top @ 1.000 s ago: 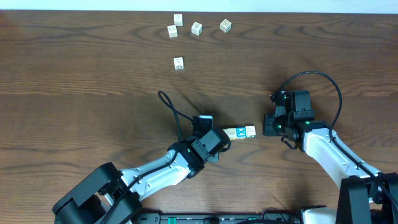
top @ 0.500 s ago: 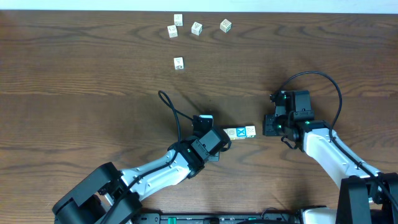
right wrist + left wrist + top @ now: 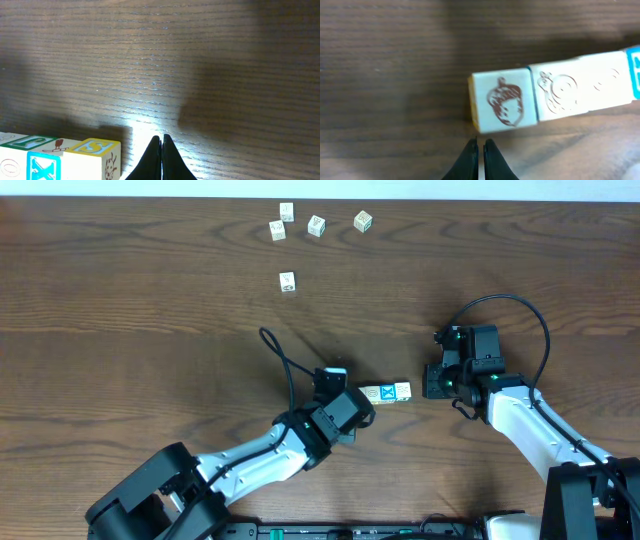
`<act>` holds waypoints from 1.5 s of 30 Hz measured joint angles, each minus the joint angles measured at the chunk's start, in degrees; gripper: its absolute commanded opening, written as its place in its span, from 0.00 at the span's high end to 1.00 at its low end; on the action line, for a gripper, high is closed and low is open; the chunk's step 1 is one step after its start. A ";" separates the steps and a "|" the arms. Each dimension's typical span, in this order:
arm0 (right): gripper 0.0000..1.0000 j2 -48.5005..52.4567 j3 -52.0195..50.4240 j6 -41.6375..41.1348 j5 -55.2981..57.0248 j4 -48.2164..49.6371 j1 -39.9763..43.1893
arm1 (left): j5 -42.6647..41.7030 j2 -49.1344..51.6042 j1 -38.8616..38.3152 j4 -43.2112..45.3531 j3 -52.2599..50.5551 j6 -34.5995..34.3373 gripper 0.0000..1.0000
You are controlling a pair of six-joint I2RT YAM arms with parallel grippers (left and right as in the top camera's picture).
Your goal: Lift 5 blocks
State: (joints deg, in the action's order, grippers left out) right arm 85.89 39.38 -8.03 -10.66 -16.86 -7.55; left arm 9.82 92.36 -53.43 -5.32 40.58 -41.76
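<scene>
- The blocks (image 3: 386, 393) lie in one touching row mid-worktop (image 3: 150, 330), nearer its front edge, with the long axis running left to right.
- The left hand (image 3: 480, 146), clenched and empty, sits just beside the acorn block (image 3: 504, 102) at the row's left end.
- The right hand (image 3: 161, 144), clenched and empty, is near the right end, slightly apart.
- The lift likely depends on both hands pressing inward along that axis; the left is nearer.

White arm links (image 3: 250, 458), black joints (image 3: 338, 410), looping black cables (image 3: 281, 366); left hand (image 3: 480, 142), right hand (image 3: 161, 136) slim black
</scene>
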 measured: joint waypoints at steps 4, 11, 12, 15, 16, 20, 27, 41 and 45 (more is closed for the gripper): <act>0.99 0.00 0.00 0.00 0.00 0.00 0.00 | 0.00 0.00 -1.31 0.00 0.00 0.00 0.93; 0.99 0.00 0.00 0.00 0.00 0.00 0.00 | 0.57 -1.07 -2.58 -1.66 -0.07 0.13 0.93; 0.99 0.00 0.00 0.00 0.00 0.00 0.00 | 0.92 -1.92 -2.56 -2.08 -0.15 0.26 0.93; 0.99 0.00 0.00 0.00 0.00 0.00 0.00 | 1.51 -5.44 -2.56 -3.13 -0.22 1.36 0.93; 0.99 0.00 0.00 0.00 0.00 0.00 0.00 | 2.03 -6.97 -2.56 -3.72 -0.22 1.66 0.93; 0.99 0.00 0.00 0.00 -0.02 0.00 0.00 | 6.58 -12.72 -2.56 -6.47 -0.22 2.60 0.93; 0.99 0.00 0.00 -0.55 -0.04 -0.94 -0.61 | 11.17 -10.91 0.17 -6.38 -0.22 3.06 0.93; 0.99 0.00 0.02 -5.20 -0.90 -7.34 -3.19 | 11.10 -2.95 2.01 -2.49 -0.33 3.04 0.93; 0.99 0.00 0.02 -5.49 -2.71 -7.41 -3.72 | 11.08 -2.95 2.01 -1.53 -0.33 3.04 0.93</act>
State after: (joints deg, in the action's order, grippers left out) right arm 85.89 39.40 -13.52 -13.37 -24.27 -11.27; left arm 20.91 89.41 -51.42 -6.85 40.25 -38.72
